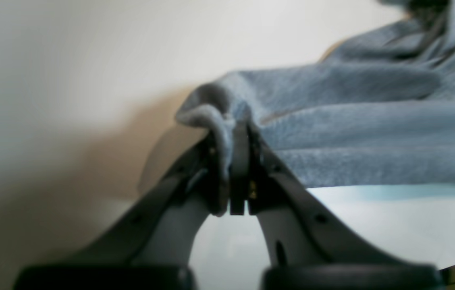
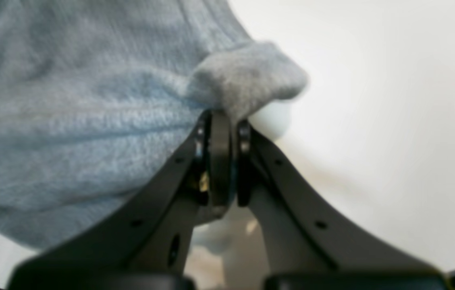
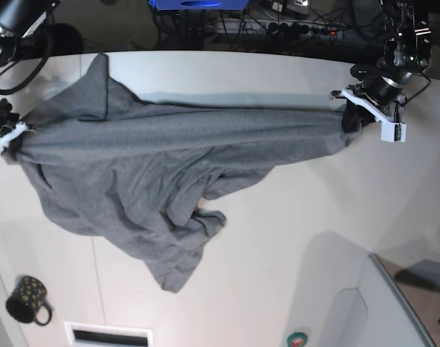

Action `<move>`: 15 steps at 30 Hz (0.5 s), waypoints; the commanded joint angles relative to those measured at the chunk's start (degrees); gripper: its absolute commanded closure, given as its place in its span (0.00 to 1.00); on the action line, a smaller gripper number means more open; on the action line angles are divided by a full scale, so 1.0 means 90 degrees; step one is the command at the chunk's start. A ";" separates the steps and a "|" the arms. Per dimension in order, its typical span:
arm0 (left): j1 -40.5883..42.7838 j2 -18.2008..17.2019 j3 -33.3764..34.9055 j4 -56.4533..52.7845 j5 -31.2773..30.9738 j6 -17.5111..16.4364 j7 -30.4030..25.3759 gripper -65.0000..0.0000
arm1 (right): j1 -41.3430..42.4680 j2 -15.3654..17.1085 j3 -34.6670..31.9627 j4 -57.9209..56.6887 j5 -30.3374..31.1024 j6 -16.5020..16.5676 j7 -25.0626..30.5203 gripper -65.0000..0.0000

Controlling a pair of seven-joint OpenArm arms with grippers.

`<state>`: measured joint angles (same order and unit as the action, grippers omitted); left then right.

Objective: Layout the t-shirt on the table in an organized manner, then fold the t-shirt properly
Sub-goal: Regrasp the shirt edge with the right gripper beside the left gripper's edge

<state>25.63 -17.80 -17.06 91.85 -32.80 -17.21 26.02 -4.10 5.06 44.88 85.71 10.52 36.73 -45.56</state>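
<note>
Two grippers are pinching the t-shirt (image 3: 155, 170): my left gripper (image 1: 238, 133) and right gripper (image 2: 221, 121) are each pressing shut on a bunched fold. Only the base view is showing the cloth stretching between the table's (image 3: 278, 217) side edges, with a dotted mug (image 3: 28, 300) sitting near one corner.

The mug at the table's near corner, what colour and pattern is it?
The mug is black with small light dots, seen best in the base view.

Soft matt cloth t-shirt (image 3: 155, 166), smooth table (image 3: 278, 238)
</note>
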 commanded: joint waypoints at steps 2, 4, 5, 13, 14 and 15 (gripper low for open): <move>-0.0117 -0.0020 -0.0024 -0.0062 -0.0063 -0.0036 -0.0161 1.00 | 0.0392 0.0322 0.0029 -0.0630 0.0066 -0.0023 0.0271 0.99; -0.0166 0.0068 -0.0024 -0.0189 -0.0063 -0.0036 -0.0161 1.00 | 0.0704 0.0537 0.0009 -0.1333 0.0057 -0.0023 0.0486 0.98; -0.0166 0.0107 -0.0024 -0.0218 -0.0063 -0.0036 -0.0161 1.00 | 0.0831 0.0634 -0.0079 -0.1607 0.0057 -0.0023 0.0574 0.98; -0.0264 0.0283 -0.0014 -0.0199 -0.0063 -0.0036 -0.0161 1.00 | 0.0870 0.1113 -0.0870 -0.2027 0.0086 0.0007 0.0789 0.33; -0.0254 0.0283 -0.0014 -0.0199 -0.0063 -0.0036 -0.0151 1.00 | 0.0695 0.1015 -0.0694 -0.1734 0.0096 0.0007 0.0789 0.25; -0.0254 0.0283 -0.0014 -0.0199 -0.0063 -0.0036 -0.0151 1.00 | 0.0548 0.0800 -0.0479 -0.1421 0.0096 0.0007 0.0789 0.23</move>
<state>23.20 -14.72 -16.88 89.10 -32.84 -17.17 25.80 0.40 11.49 40.27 72.14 11.16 36.84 -39.11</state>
